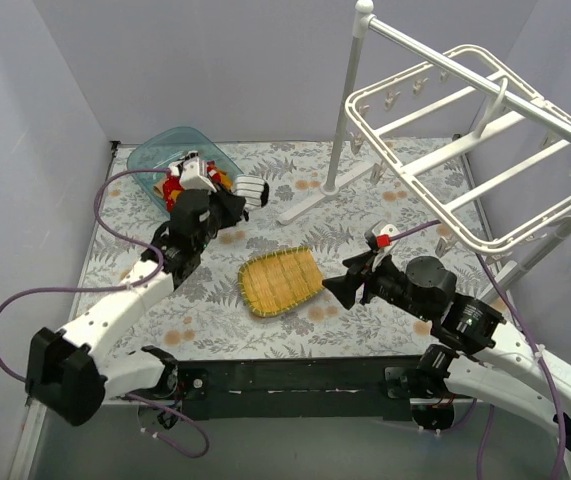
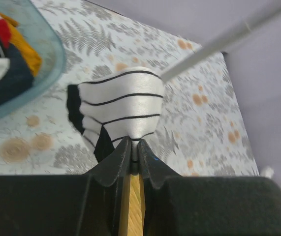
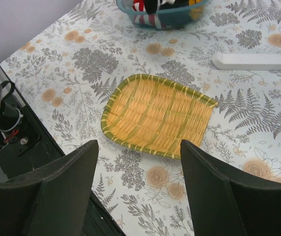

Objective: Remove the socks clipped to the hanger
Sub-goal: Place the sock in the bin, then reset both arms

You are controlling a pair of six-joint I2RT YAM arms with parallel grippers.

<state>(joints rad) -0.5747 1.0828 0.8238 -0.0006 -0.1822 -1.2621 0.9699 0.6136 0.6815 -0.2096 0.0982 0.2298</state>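
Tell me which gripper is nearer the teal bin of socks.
Left. The left gripper sits just beside the teal bin, shut on a black-and-white striped sock. The right gripper hovers open by the yellow woven mat, far from the bin.

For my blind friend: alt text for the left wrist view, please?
The black left gripper pinches a white fabric sock with thin black stripes over a floral-printed table; a translucent teal bin of coloured socks sits upper left.

White left arm point(image 1: 115, 310) and white right arm point(image 1: 545, 375), both with black joints, black jaws and looping purple cables point(image 1: 99, 205).
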